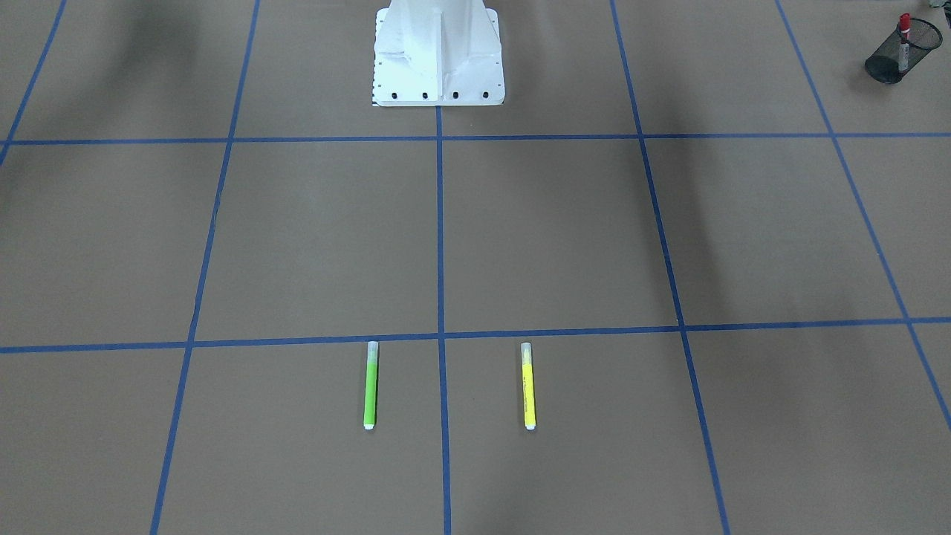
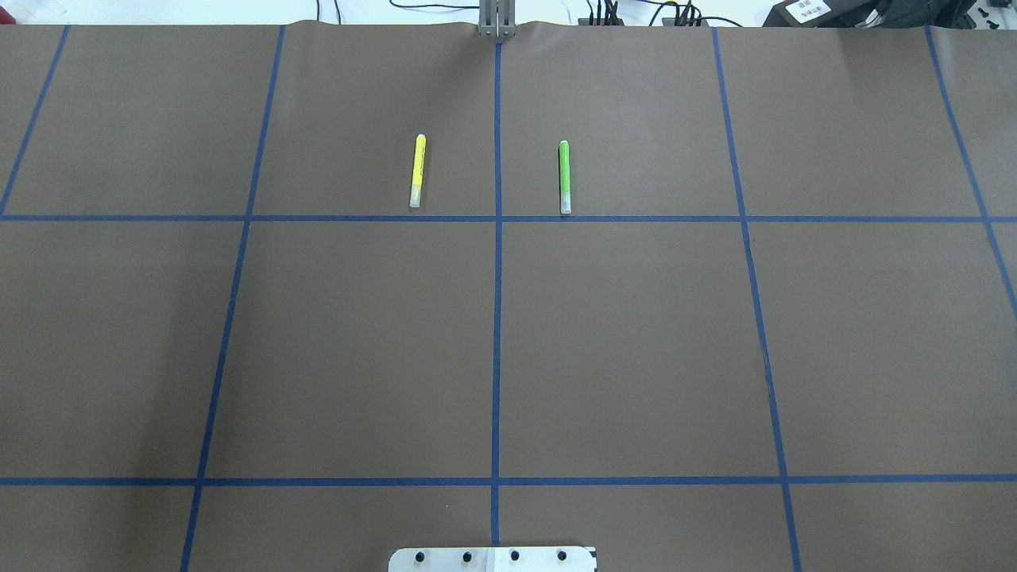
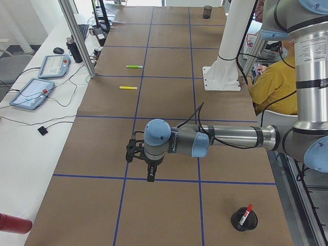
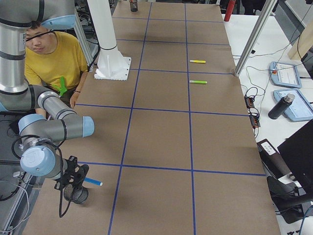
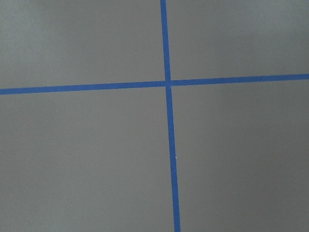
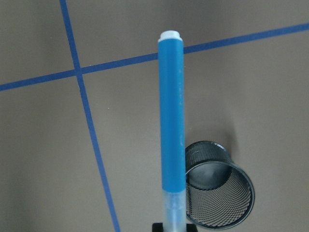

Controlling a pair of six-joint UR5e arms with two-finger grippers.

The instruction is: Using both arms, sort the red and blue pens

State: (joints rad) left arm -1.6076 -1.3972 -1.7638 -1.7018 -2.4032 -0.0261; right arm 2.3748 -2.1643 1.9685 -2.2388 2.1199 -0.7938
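One red marker (image 1: 904, 37) stood in first mesh cup (image 1: 895, 56), upper right. Right gripper (image 4: 74, 177) fingers clamped one blue pen (image 6: 172, 121) just above second mesh cup (image 6: 219, 191). One green pen (image 1: 371, 385) and one yellow pen (image 1: 528, 386) lay on table (image 1: 565, 238), lower centre. Left gripper (image 3: 149, 171) fingers: cannot tell state.

Brown gridded table (image 2: 357, 342): green pen (image 2: 565, 176), yellow pen (image 2: 417, 171), mesh cup (image 1: 886, 61), pedestal (image 1: 438, 52).
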